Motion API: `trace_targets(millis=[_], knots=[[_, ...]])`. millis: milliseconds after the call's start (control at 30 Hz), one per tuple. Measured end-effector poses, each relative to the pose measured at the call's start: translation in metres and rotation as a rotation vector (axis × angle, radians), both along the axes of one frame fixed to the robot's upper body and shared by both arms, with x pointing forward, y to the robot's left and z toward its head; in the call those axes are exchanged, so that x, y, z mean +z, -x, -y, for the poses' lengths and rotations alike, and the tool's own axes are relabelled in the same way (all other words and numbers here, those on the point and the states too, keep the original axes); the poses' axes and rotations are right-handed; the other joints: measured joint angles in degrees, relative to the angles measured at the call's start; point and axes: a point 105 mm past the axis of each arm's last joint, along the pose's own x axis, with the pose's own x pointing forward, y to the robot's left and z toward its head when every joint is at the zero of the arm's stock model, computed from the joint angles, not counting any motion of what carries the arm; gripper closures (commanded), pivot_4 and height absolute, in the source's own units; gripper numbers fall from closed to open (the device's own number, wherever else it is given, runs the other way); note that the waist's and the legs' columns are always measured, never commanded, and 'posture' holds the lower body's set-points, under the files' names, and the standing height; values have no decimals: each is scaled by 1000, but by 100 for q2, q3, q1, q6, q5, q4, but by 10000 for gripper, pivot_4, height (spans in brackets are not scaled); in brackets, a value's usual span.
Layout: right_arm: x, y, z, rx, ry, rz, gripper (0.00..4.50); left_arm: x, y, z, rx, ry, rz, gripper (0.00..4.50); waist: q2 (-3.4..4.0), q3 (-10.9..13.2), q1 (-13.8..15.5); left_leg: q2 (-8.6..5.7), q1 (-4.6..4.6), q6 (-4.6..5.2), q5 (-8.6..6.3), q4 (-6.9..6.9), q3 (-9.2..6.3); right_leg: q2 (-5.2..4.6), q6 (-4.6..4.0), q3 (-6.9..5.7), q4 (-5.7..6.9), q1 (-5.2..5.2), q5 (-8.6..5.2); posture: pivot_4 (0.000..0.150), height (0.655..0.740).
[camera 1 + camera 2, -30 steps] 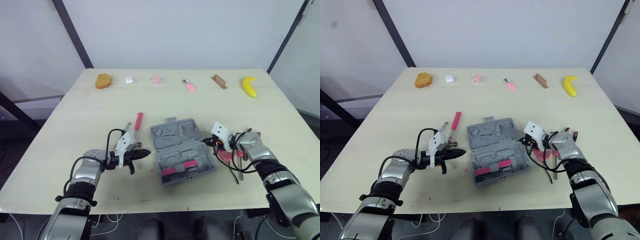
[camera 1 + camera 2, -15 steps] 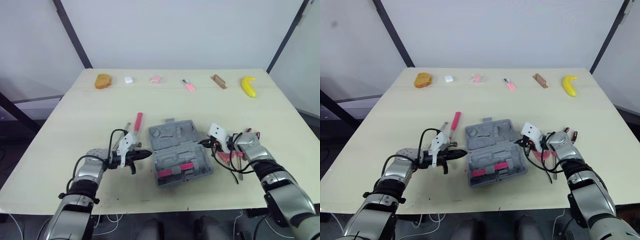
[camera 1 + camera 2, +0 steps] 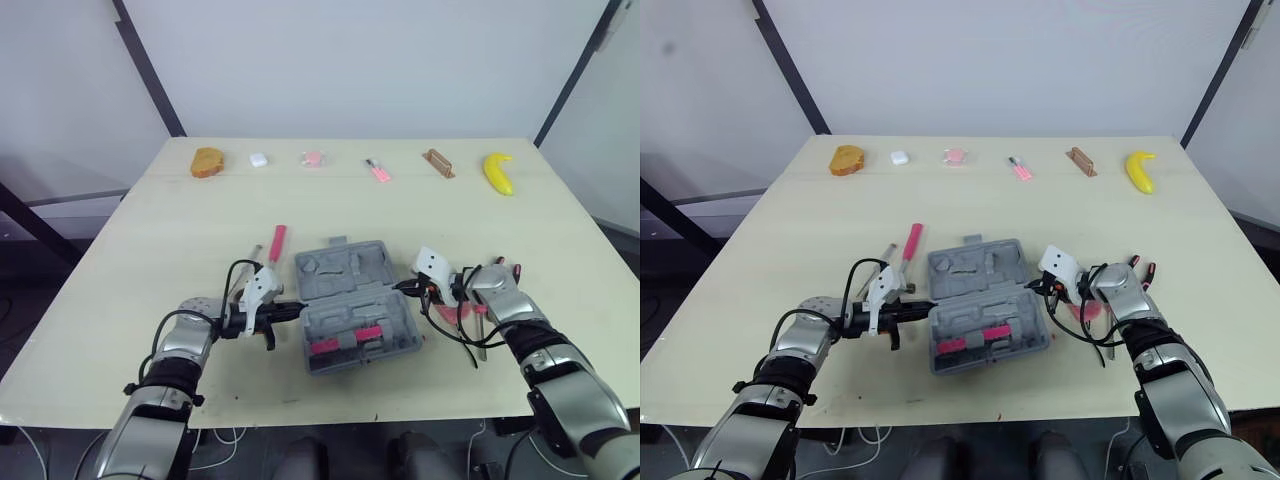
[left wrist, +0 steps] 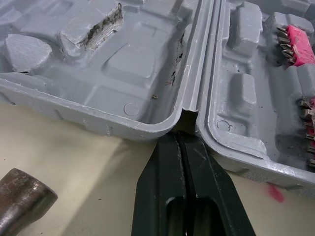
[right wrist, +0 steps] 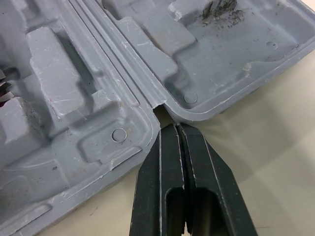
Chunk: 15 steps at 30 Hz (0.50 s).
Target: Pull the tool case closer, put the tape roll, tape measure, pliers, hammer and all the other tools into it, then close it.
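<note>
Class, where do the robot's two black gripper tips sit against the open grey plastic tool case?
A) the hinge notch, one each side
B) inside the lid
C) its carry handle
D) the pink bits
A: the shut left gripper and right gripper each meet the tool case at its hinge notch.

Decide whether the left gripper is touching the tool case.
Touching. The left wrist view shows the left gripper shut, its tips against the tool case rim at the hinge notch, no gap.
</note>
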Motion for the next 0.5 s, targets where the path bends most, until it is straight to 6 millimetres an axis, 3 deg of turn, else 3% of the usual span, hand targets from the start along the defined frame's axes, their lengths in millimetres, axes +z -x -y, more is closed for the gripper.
trace_targets(millis=[500], knots=[[-3, 14, 3, 25, 1, -29, 45000, 0, 1, 1, -9, -2, -1, 44861, 0, 0, 4, 0, 0, 0, 0, 0, 0, 0, 0, 0, -1, 0, 0, 1500, 7400]])
